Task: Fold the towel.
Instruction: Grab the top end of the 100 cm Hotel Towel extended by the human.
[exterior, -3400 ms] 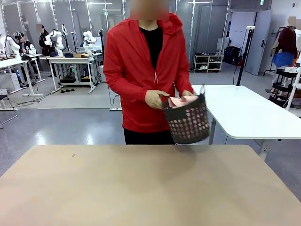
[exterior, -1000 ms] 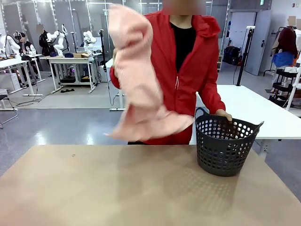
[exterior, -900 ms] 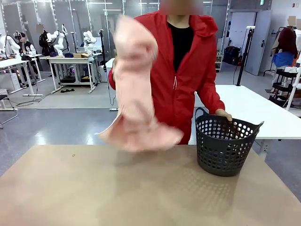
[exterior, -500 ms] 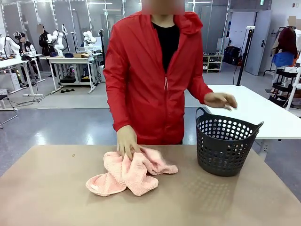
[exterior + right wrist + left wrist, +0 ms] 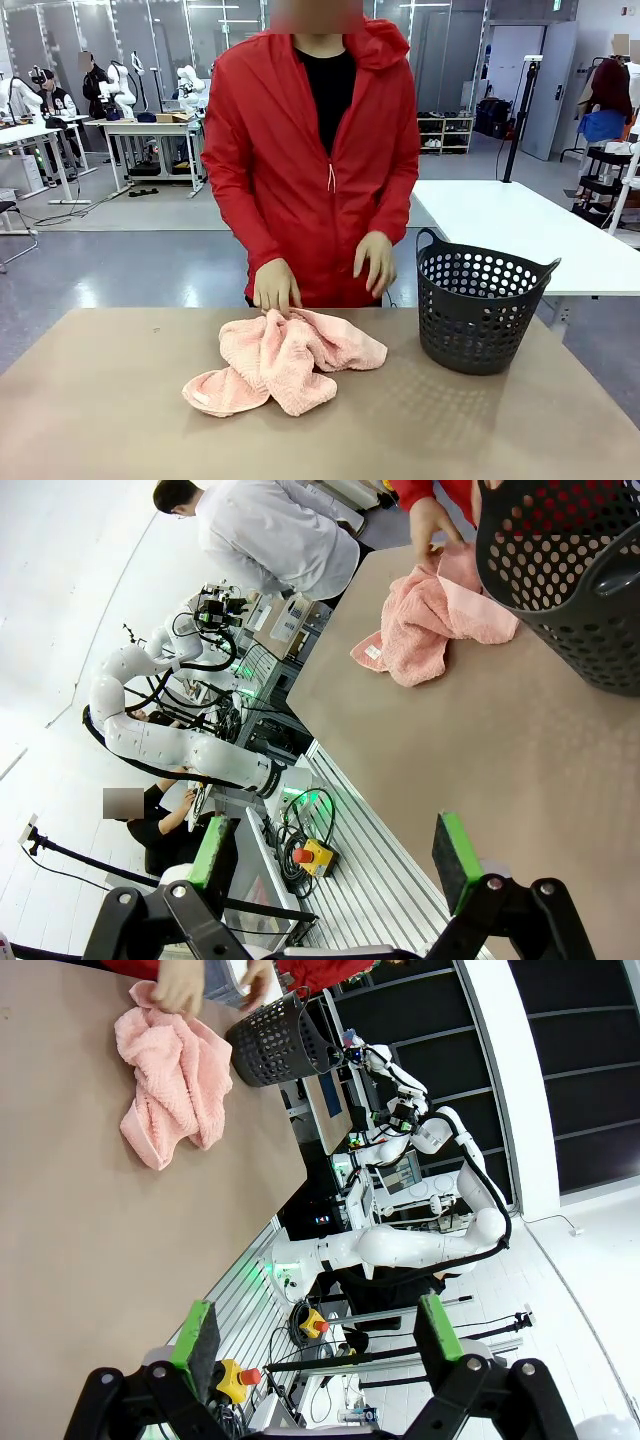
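The salmon-pink terry towel (image 5: 282, 360) lies crumpled in a heap on the tan table (image 5: 120, 420), toward its far side. It also appears as a bunch in the left wrist view (image 5: 170, 1080) and the right wrist view (image 5: 425, 620). The person's hand (image 5: 276, 287) rests on the towel's far edge; the other hand (image 5: 375, 262) hangs just above the table. My left gripper (image 5: 315, 1335) is open, far back from the towel. My right gripper (image 5: 335, 850) is also open, with nothing between its fingers.
A dark grey perforated basket (image 5: 482, 310) stands on the table to the right of the towel, also close by in the right wrist view (image 5: 570, 570). A white table (image 5: 540, 235) stands behind it. The person in a red jacket (image 5: 310, 160) stands at the far edge.
The person lifted the towel out of the basket, set the basket down at the right, and dropped the towel in a heap on the table. The free hand has come down beside it.
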`<state>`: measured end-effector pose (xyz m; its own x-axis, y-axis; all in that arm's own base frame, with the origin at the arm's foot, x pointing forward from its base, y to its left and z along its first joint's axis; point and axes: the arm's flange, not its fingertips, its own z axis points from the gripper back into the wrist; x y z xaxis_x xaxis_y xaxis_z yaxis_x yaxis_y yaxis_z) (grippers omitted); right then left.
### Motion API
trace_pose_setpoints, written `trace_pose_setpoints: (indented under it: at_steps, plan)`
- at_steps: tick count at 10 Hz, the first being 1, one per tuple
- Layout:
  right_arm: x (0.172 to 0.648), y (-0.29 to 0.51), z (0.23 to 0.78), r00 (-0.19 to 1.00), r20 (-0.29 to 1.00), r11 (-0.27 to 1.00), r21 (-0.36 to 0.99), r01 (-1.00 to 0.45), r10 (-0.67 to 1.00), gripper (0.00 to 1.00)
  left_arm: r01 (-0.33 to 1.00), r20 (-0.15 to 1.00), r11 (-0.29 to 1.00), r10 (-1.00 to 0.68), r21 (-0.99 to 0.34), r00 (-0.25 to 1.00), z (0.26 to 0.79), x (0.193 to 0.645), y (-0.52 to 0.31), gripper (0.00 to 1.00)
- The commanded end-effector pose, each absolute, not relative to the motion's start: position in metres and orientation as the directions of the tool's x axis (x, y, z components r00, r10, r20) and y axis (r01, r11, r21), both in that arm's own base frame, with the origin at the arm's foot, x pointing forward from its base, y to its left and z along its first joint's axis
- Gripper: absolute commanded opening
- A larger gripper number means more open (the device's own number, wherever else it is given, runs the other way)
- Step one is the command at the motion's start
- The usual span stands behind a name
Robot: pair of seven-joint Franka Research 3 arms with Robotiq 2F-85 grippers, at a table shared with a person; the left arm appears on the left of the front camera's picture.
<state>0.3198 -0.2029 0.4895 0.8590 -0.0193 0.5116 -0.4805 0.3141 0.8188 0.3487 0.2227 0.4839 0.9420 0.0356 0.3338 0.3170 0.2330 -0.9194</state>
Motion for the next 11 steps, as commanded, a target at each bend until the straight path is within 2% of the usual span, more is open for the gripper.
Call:
trace_pose_setpoints:
  at_steps: [1, 11]
  plan:
    - [0.3208, -0.2041, 0.4908, 0.847, 0.531, 0.301, 0.811, -0.502, -0.020, 1.00, 0.327, 0.341, 0.222, 0.032, -0.919, 0.939, 0.4843, 0.3483, 0.2237, 1.00]
    - [0.3208, -0.2041, 0.4908, 0.847, 0.531, 0.301, 0.811, -0.502, -0.020, 1.00, 0.327, 0.341, 0.222, 0.032, -0.919, 0.939, 0.4843, 0.3483, 0.2237, 1.00]
